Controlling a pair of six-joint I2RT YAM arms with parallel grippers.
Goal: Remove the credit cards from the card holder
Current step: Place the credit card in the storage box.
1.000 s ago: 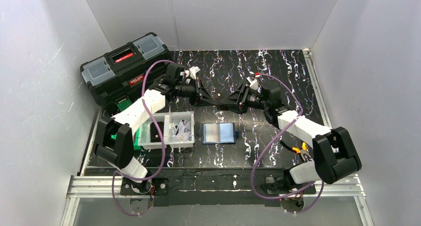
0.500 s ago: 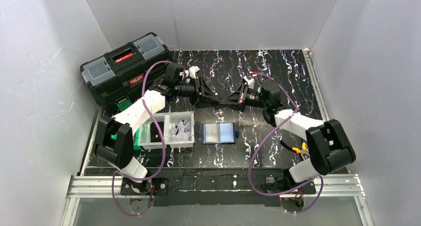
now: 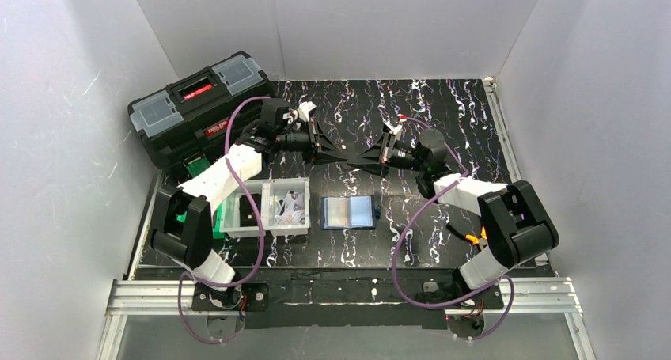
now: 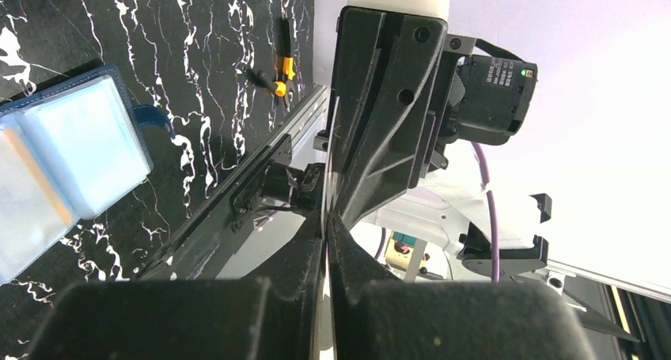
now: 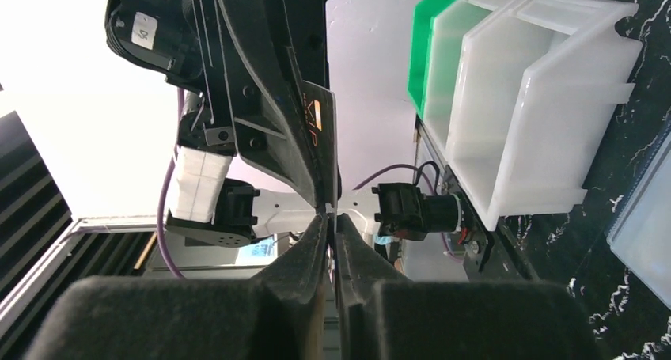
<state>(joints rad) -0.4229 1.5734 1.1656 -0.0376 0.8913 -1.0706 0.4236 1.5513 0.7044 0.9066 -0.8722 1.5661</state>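
Note:
The card holder (image 3: 349,213) lies spread open on the black table, navy with pale pockets. It also shows in the left wrist view (image 4: 71,162), where an orange-tan strip shows in one pocket, and at the edge of the right wrist view (image 5: 645,217). My left gripper (image 3: 339,153) and right gripper (image 3: 365,157) meet tip to tip in the air behind the holder. A thin credit card (image 5: 319,130) with orange print stands edge-on between them. It runs into the left gripper (image 4: 326,221) and the right gripper (image 5: 332,217), both shut on it.
White bins (image 3: 265,207) with a green one beside them stand left of the holder. A black toolbox (image 3: 198,107) sits at the back left. Orange-handled pliers (image 3: 477,237) lie at the right near my right arm. White walls enclose the table.
Both grippers have shifted slightly toward the back, staying tip to tip. My right forearm has swung left and drawn in. The holder has not moved.

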